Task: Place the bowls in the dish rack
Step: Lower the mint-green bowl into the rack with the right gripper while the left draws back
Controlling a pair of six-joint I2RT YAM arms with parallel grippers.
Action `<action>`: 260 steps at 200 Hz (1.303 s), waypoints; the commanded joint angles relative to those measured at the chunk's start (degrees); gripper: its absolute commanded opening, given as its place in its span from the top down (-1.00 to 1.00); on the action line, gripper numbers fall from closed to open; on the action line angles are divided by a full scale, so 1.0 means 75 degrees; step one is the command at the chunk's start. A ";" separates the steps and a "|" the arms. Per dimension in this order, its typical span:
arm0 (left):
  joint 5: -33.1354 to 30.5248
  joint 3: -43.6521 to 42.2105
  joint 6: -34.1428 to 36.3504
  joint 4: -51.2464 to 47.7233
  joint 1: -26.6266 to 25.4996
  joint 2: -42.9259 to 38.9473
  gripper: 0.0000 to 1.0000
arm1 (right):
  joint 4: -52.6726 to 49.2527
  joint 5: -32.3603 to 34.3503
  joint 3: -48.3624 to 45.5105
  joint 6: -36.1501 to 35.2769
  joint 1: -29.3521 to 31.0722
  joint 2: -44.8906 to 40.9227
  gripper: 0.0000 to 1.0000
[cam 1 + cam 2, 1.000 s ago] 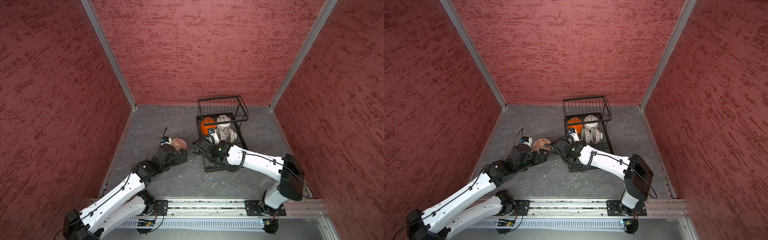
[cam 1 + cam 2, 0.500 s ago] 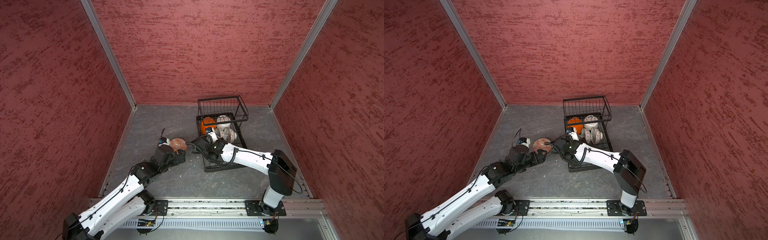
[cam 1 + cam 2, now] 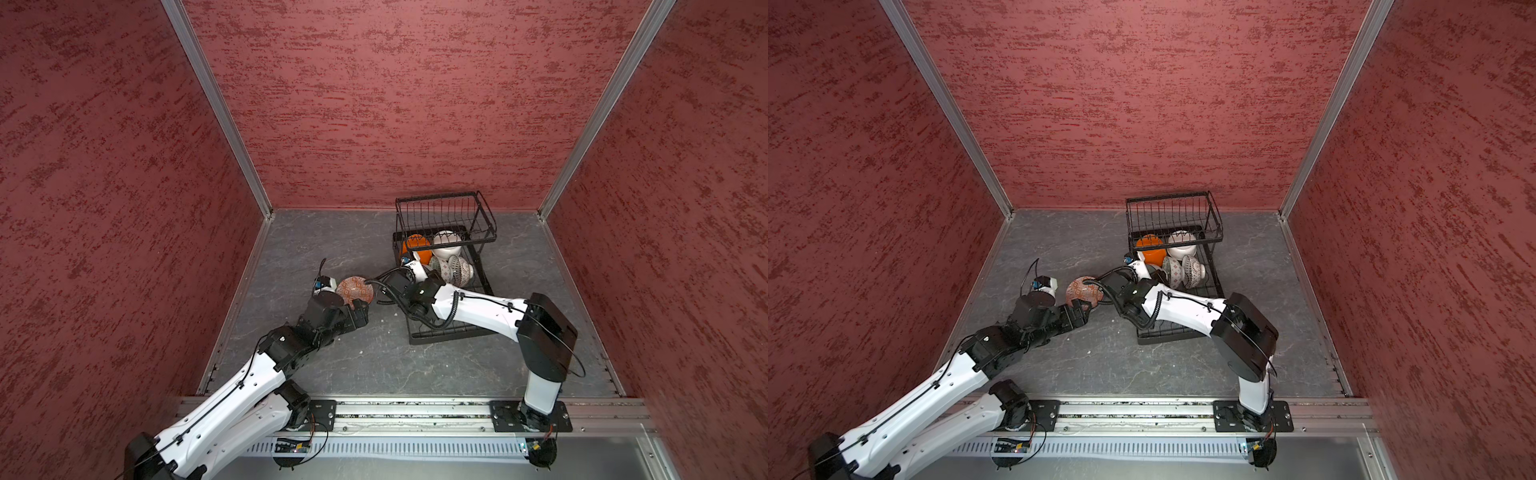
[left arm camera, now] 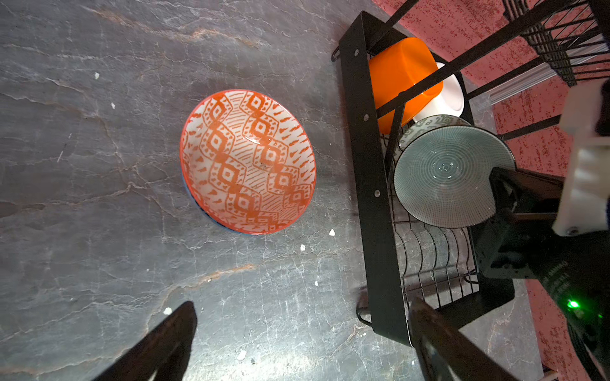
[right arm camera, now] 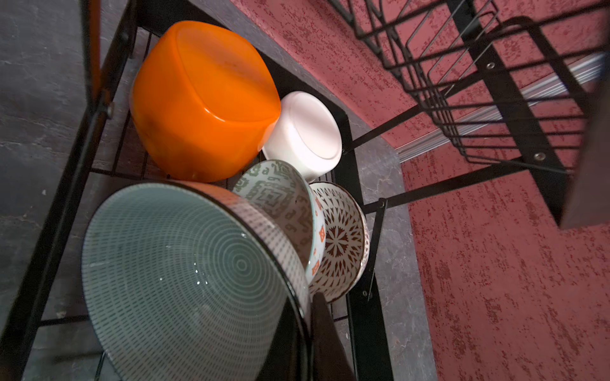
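A white bowl with a red-orange pattern [image 3: 354, 289] [image 4: 247, 161] lies on the grey floor left of the black wire dish rack [image 3: 446, 212] [image 4: 366, 165]. My left gripper [image 3: 360, 308] [image 4: 302, 305] hangs open just short of it, touching nothing. My right gripper [image 5: 307, 330] [image 4: 501, 194] is shut on the rim of a pale grey-green bowl [image 5: 185, 264] [image 4: 452, 171]. It holds that bowl tilted on edge over the rack's flat base. Behind it in the rack sit an orange bowl [image 5: 201, 99] [image 3: 415, 245], a white bowl [image 5: 307, 132] and two patterned bowls [image 5: 280, 198] [image 5: 340, 237].
The rack's raised basket [image 3: 1169, 208] stands at the far end against the red back wall. Red walls close in on three sides. Small white crumbs [image 4: 331, 232] dot the floor between the bowl and the rack.
The right arm's elbow has swung to the left while its gripper kept the grey-green bowl over the rack. The left gripper has barely shifted, and the red-orange bowl has stayed put.
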 commanded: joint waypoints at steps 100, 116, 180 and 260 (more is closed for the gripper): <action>0.0045 -0.0289 -0.0007 -0.0145 0.0217 -0.0314 -0.99 | 0.1604 0.1162 0.0251 -0.1161 -0.0291 0.0721 1.00; 0.0058 -0.0285 0.0006 -0.0153 0.0230 -0.0308 -0.99 | 0.1695 0.1306 0.0215 -0.1152 -0.0297 0.0794 1.00; 0.0093 -0.0359 -0.0008 -0.0164 0.0282 -0.0334 -0.99 | 0.2375 0.1666 -0.0185 -0.1276 -0.0311 0.0980 1.00; 0.0127 -0.0361 -0.0025 -0.0224 0.0312 -0.0364 -0.99 | 0.3347 0.1856 -0.0576 -0.1676 -0.0385 0.1198 1.00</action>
